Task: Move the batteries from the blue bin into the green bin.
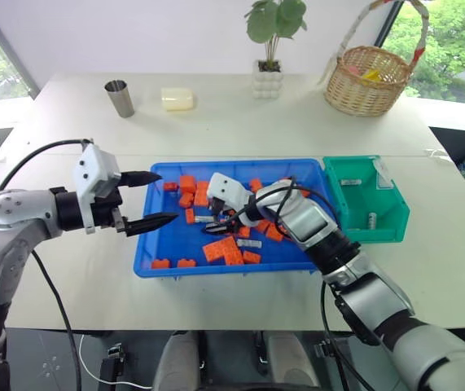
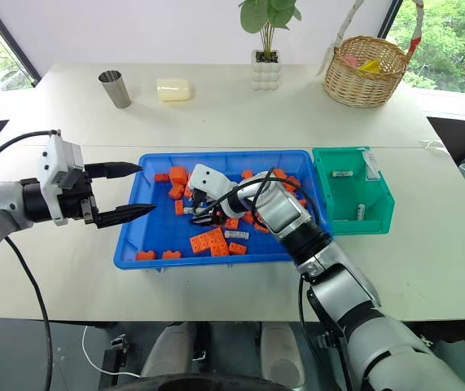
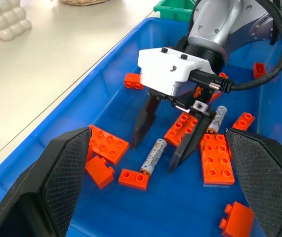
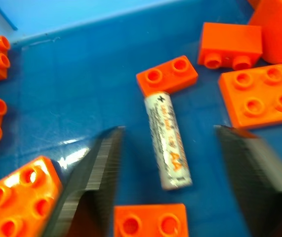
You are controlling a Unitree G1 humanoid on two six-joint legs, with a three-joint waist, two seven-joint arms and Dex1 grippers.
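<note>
Head views: right gripper (image 1: 218, 229) is seen low in the blue bin (image 1: 167, 257), among orange bricks (image 1: 225, 250); green bin (image 1: 388, 230), to the right, already holds batteries.

L wrist view: left gripper (image 3: 155, 185) is held open, nothing gripped, over bin's left end.

R wrist view: fingers (image 4: 97, 168) are spread either side of a battery (image 4: 168, 140), not yet touching.

Step judged: pick approach. Next: jaws to be closed on battery, bricks nearby to be avoided.
</note>
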